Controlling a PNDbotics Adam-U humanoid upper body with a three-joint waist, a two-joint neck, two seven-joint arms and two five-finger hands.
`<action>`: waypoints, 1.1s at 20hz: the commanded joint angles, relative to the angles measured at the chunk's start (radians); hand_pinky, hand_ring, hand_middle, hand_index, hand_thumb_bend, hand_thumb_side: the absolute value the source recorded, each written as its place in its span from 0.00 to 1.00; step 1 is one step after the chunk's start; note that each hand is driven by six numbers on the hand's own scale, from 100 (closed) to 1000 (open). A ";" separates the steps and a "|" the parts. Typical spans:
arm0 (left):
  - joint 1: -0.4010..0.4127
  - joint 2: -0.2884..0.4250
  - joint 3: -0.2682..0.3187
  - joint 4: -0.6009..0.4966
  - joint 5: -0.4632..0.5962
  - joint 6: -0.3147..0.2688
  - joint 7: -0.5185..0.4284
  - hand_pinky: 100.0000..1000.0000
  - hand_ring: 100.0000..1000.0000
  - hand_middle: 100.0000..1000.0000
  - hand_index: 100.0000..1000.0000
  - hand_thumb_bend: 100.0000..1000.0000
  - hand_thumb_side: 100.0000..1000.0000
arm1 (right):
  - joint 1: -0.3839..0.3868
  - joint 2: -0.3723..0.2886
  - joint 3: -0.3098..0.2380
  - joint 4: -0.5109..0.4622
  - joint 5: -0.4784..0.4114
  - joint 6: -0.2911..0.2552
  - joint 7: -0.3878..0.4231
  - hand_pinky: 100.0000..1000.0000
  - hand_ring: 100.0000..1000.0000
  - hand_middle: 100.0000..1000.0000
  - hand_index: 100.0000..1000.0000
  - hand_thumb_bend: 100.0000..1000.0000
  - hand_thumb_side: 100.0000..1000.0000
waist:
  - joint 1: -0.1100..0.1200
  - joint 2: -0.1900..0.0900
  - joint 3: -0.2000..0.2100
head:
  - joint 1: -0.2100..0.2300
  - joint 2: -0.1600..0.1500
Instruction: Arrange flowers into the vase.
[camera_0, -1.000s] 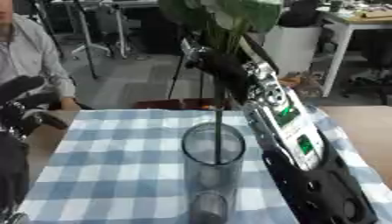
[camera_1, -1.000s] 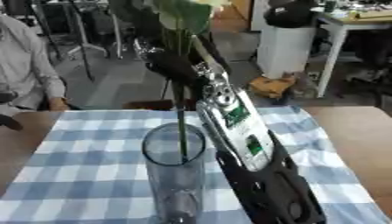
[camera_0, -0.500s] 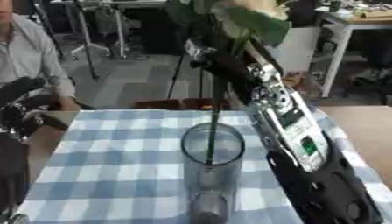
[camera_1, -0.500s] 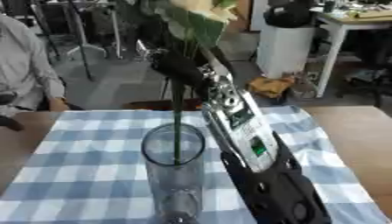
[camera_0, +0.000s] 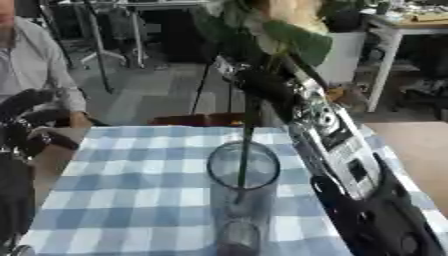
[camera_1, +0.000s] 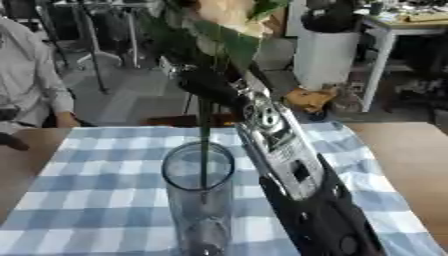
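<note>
Right hand (camera_0: 262, 82) grips the flower stem (camera_0: 248, 145) (thin, green) inside the cylindrical glass vase (camera_0: 242, 200).

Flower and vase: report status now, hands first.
Right hand shut on flower stem. Stem's lower end inside glass vase, bloom above the hand. Left hand idle at left edge. Nothing blocking the vase mouth.

vase (camera_0: 242, 200): clear, glossy glass
tablecloth (camera_0: 140, 200): matt checked cloth
right arm (camera_0: 337, 140): silver metal, black plastic
</note>
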 joint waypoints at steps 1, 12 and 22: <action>-0.009 0.001 0.008 -0.019 -0.002 0.002 0.002 0.42 0.70 0.74 0.84 0.00 1.00 | -0.012 -0.027 -0.002 -0.005 0.037 0.003 0.032 0.65 0.89 0.18 0.32 0.31 0.31 | 0.002 -0.015 -0.001 | 0.002 -0.010; -0.011 0.002 0.009 -0.019 -0.005 0.003 0.004 0.43 0.70 0.74 0.84 0.00 1.00 | 0.003 -0.042 -0.005 -0.004 0.121 -0.003 0.110 0.69 0.92 0.19 0.34 0.32 0.31 | 0.004 -0.014 -0.003 | 0.005 -0.014; -0.012 0.002 0.009 -0.019 -0.006 0.004 0.004 0.43 0.70 0.74 0.84 0.00 1.00 | 0.015 -0.059 0.000 -0.010 0.157 -0.018 0.144 0.72 0.94 0.21 0.37 0.34 0.33 | 0.004 -0.013 -0.004 | 0.006 -0.017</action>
